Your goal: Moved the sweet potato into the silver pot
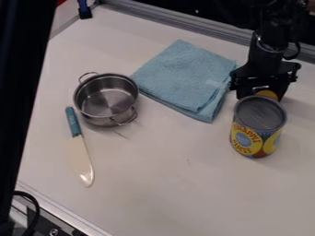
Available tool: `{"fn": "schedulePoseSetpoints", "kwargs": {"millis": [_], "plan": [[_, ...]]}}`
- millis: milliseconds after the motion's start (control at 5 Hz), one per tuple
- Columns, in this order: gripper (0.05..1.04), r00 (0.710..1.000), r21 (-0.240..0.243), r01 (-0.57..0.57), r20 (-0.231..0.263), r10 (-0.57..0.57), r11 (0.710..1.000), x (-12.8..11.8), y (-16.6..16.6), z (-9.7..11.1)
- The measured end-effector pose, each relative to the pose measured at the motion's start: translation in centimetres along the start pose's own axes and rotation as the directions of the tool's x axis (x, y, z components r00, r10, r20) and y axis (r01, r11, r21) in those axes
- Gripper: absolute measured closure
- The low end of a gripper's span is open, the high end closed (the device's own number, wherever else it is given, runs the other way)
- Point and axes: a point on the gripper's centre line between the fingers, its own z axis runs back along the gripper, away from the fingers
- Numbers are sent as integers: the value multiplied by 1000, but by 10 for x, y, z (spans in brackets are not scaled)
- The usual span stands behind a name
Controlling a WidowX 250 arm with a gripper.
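well, the sweet potato (267, 94) is right at the end effector (263, 91); open or closed, i can't tell

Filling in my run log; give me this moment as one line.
black two-finger gripper at orange item, likely the sweet potato, partly hidden behind yellow-labelled metal can | round silver metal pot upright, nothing inside

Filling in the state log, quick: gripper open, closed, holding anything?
Gripper: can't tell whether open, closed or holding; partly hidden behind the can, an orange item, likely the sweet potato, showing at it.
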Motion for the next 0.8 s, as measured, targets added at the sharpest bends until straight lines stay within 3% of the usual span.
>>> {"fn": "schedulePoseSetpoints", "kwargs": {"millis": [200,400,600,800], "plan": [[323,1000,-12,-3,-13,3,1000,1,1,0],[324,1000,-72,-26,-1,26,997,11,-2,15],[324,995,-183,-38,87,55,982,20,-5,45],[324,990,-209,-64,108,88,976,26,5,58]]}}
